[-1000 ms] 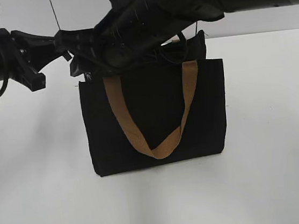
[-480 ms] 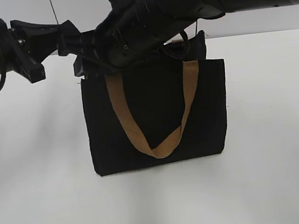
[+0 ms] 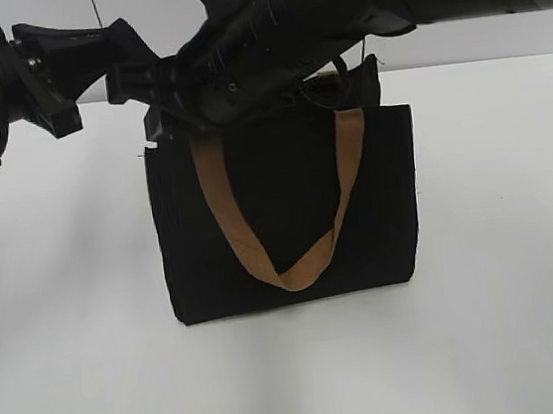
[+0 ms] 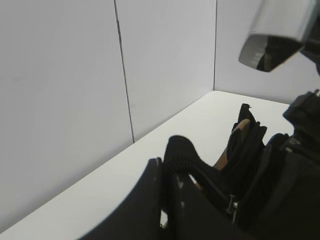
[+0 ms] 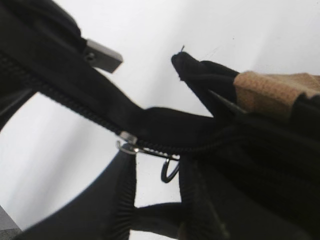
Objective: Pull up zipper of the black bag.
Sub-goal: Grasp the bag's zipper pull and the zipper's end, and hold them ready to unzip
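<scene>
The black bag (image 3: 288, 216) stands upright on the white table, with a tan strap (image 3: 262, 259) hanging down its front. My left gripper (image 3: 138, 83) comes in from the left and is shut on the bag's top left corner; in the left wrist view (image 4: 167, 170) a black fabric end sticks out between its fingers. My right gripper (image 3: 191, 112) reaches across to the same corner. In the right wrist view its fingers (image 5: 157, 167) stand apart under the zipper (image 5: 75, 107). The silver pull tab (image 5: 131, 142) and its ring lie across the gap between them.
The white table (image 3: 506, 291) runs all round the bag. A pale wall (image 4: 75, 75) stands close behind the table's far edge. Both arms crowd the space over the bag's top left. The second tan strap (image 5: 265, 90) lies on the bag's top.
The left arm has risen a little. The right arm has shifted slightly. The bag's top left edge has been tugged a little to the left.
</scene>
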Robot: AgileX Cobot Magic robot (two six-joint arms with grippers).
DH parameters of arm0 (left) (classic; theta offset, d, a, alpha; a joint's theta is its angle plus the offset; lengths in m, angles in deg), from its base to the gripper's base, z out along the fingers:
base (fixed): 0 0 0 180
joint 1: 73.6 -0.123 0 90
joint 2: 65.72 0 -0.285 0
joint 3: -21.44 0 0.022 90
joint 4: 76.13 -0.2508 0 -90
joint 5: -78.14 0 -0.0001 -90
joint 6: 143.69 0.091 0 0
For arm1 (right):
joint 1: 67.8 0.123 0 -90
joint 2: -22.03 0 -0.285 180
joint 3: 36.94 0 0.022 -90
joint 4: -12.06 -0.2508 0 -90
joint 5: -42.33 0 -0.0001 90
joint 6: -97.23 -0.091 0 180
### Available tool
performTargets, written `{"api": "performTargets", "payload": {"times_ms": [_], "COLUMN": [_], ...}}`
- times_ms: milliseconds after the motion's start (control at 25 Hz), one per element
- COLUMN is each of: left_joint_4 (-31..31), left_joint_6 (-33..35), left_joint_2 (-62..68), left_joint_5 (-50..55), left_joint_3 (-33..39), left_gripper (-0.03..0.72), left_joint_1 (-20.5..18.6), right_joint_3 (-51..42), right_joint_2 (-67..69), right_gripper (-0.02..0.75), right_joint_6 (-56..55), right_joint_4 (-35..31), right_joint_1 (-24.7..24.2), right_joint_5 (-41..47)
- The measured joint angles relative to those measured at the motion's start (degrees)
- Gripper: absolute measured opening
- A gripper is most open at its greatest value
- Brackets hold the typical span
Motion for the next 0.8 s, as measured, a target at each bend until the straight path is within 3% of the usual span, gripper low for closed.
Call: {"api": "performTargets", "payload": {"times_ms": [80,120,440,560,800], "left_joint_4": [0.2,0.2,-2.3,-8.0,-23.0], "left_joint_6": [0.0,0.0,-2.7,-8.5,-27.5], "left_joint_2": [0.0,0.0,0.0,0.0,-1.2], "left_joint_5": [-0.1,-0.1,3.7,8.3,13.7], "left_joint_3": [0.0,0.0,0.0,0.0,0.0], "left_gripper": [-0.008,-0.008,-0.008,-0.008,-0.008], "left_joint_1": [0.0,0.0,0.0,0.0,0.0], "right_joint_3": [0.0,0.0,0.0,0.0,1.7], "right_joint_2": [0.0,0.0,-1.0,-2.4,-3.7], "right_gripper": [0.032,0.007,-0.015,-0.015,-0.015], "right_joint_6": [0.0,0.0,0.2,1.2,9.7], "right_joint_4": [0.3,0.4,0.5,0.5,-4.1], "right_joint_1": [0.0,0.0,0.0,-0.1,-0.1], "right_joint_5": [0.0,0.0,3.7,6.5,11.7]}}
